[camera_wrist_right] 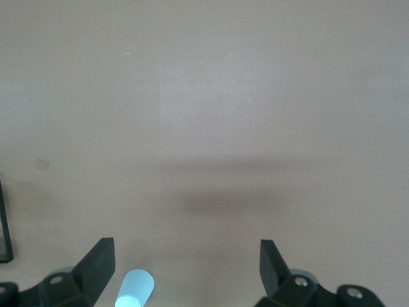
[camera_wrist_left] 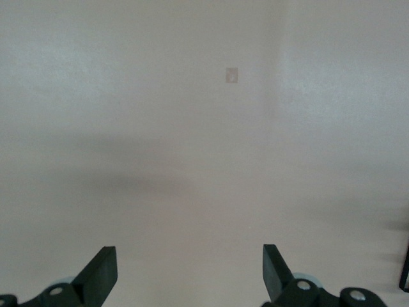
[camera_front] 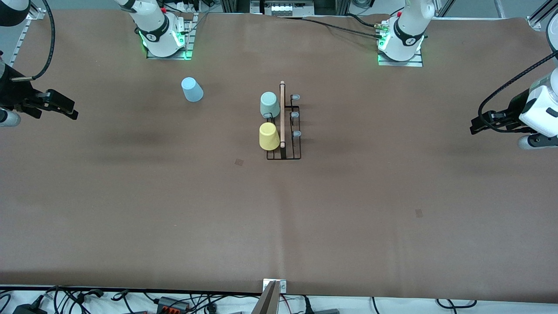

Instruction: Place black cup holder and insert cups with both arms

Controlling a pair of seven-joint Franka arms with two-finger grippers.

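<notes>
The black cup holder [camera_front: 291,153] stands upright mid-table, its wooden rod handle [camera_front: 282,114] on top. The pale mint green cup [camera_front: 269,104] and the yellow cup [camera_front: 268,136] sit upside down on pegs on its right-arm side. Three pegs [camera_front: 295,114] on the left-arm side are bare. The light blue cup [camera_front: 192,89] stands upside down on the table toward the right arm's base; it also shows in the right wrist view [camera_wrist_right: 134,289]. My right gripper [camera_front: 69,107] [camera_wrist_right: 186,248] is open and empty at its end of the table. My left gripper [camera_front: 476,124] [camera_wrist_left: 189,251] is open and empty at its end.
The brown table cover has small square marks [camera_front: 239,162] [camera_front: 419,213] nearer the front camera than the holder. A corner of the holder's base [camera_wrist_right: 5,238] shows in the right wrist view. Cables lie along the table's front edge [camera_front: 174,301].
</notes>
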